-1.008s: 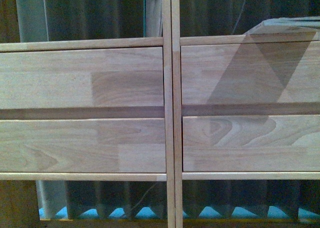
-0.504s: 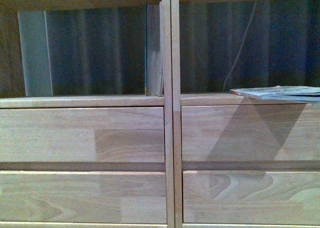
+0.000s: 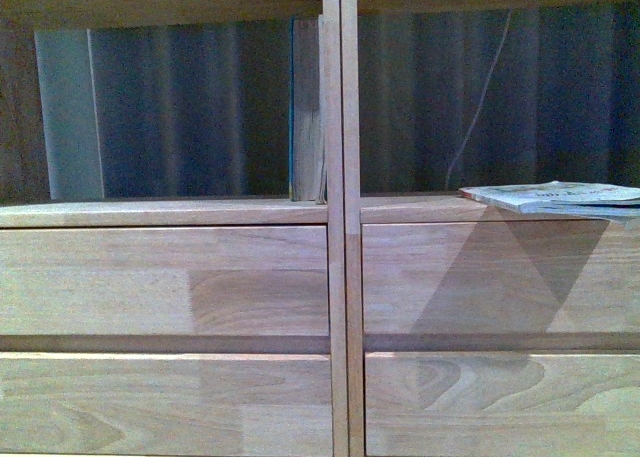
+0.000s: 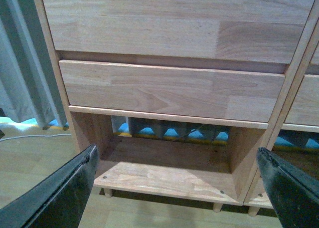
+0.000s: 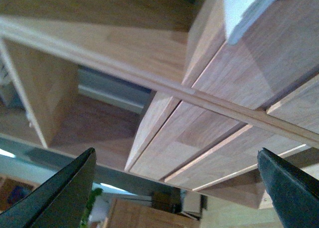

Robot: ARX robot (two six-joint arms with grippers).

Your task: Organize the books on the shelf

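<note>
Front view: light wood shelf (image 3: pixel 335 277) fills the frame, with the centre post running top to bottom. The books (image 3: pixel 555 197) lie flat in a small stack in the right-column open compartment, on the ledge just above the upper right drawer front (image 3: pixel 480 277). Their near edge overhangs the ledge and the frame cuts off their right end. Printed pale cover on top, and a shadow falls on the drawer below. In the left compartment a thin upright slab with a teal edge (image 3: pixel 294 107) stands against the centre post; I can't tell if it's a book. A dark pleated curtain (image 3: pixel 190 107) shows through the open back, and a thin cable (image 3: pixel 480 107) hangs behind the right side.

Left wrist view: my left tool (image 4: pixel 174 188) has its jaws spread wide with nothing between them, low down and facing the bottom left compartment and floor (image 4: pixel 30 158).

Right wrist view: my right tool (image 5: pixel 174 188) is also spread wide and empty, looking sideways across the drawer fronts. A pale book corner (image 5: pixel 244 8) juts over the ledge.
</note>
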